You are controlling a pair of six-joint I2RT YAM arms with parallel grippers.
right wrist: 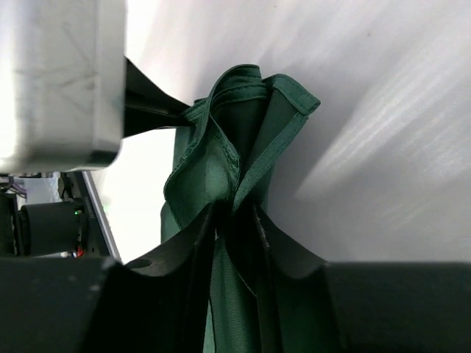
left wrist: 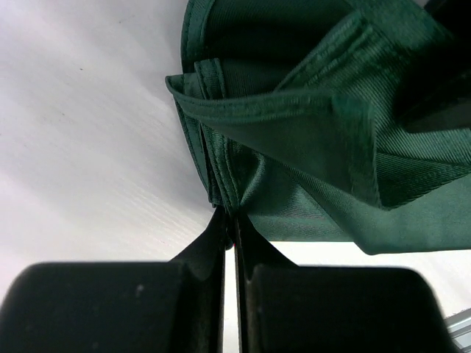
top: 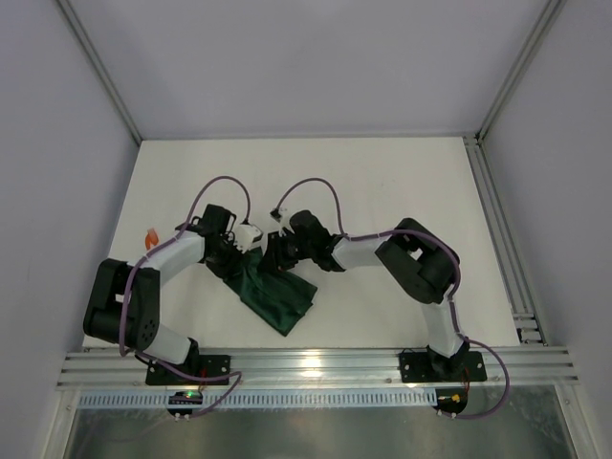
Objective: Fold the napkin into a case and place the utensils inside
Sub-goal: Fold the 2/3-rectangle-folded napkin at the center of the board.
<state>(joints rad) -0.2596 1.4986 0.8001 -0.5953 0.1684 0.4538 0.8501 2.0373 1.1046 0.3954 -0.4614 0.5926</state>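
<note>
The dark green napkin [top: 279, 298] lies bunched and partly folded on the white table, between the two arms. My left gripper [top: 243, 254] is at the napkin's upper left edge. In the left wrist view the left gripper [left wrist: 229, 215] is shut on a hemmed edge of the napkin [left wrist: 309, 132]. My right gripper [top: 272, 252] is just to its right. In the right wrist view the right gripper [right wrist: 237, 212] is partly open around a gathered fold of the napkin [right wrist: 221, 165]. A small orange utensil [top: 151, 236] shows at the table's left, beside the left arm.
Grey enclosure walls surround the white table [top: 382, 182]. An aluminium rail [top: 316, 368] runs along the near edge with both arm bases on it. In the right wrist view the left gripper's pale body [right wrist: 59, 81] sits close at upper left.
</note>
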